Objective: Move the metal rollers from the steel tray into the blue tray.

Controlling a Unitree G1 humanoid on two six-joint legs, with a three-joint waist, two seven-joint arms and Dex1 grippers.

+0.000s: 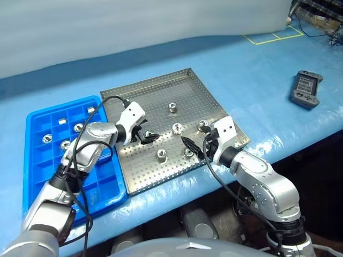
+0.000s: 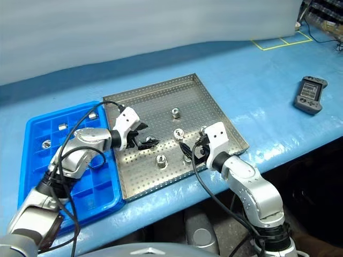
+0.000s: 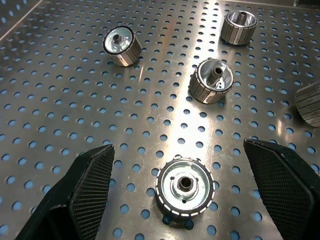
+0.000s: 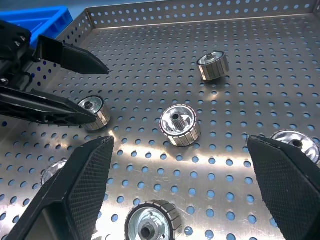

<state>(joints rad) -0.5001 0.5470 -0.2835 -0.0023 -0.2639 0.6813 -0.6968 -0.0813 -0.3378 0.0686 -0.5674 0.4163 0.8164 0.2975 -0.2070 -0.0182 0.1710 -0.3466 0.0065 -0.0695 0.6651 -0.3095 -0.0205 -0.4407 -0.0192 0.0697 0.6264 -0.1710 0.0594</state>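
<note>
Steel tray [image 3: 60, 100] cut off on all sides in left wrist view; rim barely seen at top corner. 1 of the metal rollers [image 3: 309, 104] cut by the frame edge there, only about half visible. In right wrist view, roller [image 4: 295, 142] partly behind a finger [image 4: 287, 185], another [image 4: 54, 170] mostly behind the other finger, 1 [image 4: 150, 222] clipped at the bottom edge. Blue tray [image 4: 35, 15] seen as just a corner there. In head views, blue tray [image 1: 37, 160] partly covered by left arm; rollers in its uncovered compartments clear enough to count. Grey handheld device [image 1: 306, 89] screen unreadable. Clutter at far corner [image 1: 321, 19] cut off.
</note>
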